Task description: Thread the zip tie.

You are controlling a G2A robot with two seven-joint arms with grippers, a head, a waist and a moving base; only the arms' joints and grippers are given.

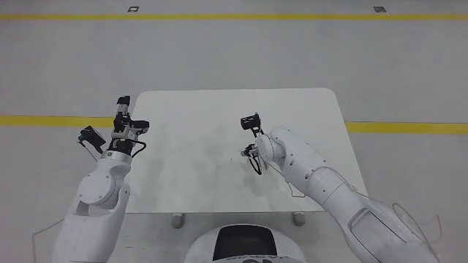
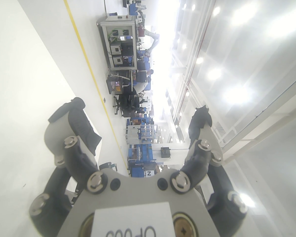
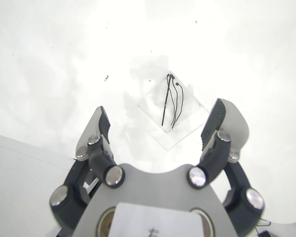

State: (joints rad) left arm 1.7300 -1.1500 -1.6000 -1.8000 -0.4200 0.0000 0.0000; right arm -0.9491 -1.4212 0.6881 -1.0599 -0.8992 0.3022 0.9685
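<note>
Four thin black zip ties (image 3: 165, 102) lie side by side in a small clear square tray (image 3: 188, 127) on the white table (image 1: 197, 183). My right gripper (image 3: 159, 119) hangs straight above the tray, pointing down, open, with nothing between its fingers; from above it sits near the table's middle (image 1: 253, 148). My left gripper (image 1: 131, 115) is held at the table's left edge, well away from the tray. It points out toward the room (image 2: 138, 119), open and empty.
Bare white tabletop surrounds the tray, marked with a few small dark specks (image 3: 106, 77). The table's edge (image 3: 27, 144) runs some way behind the right gripper. Grey floor with yellow lines (image 1: 234, 17) lies around the table.
</note>
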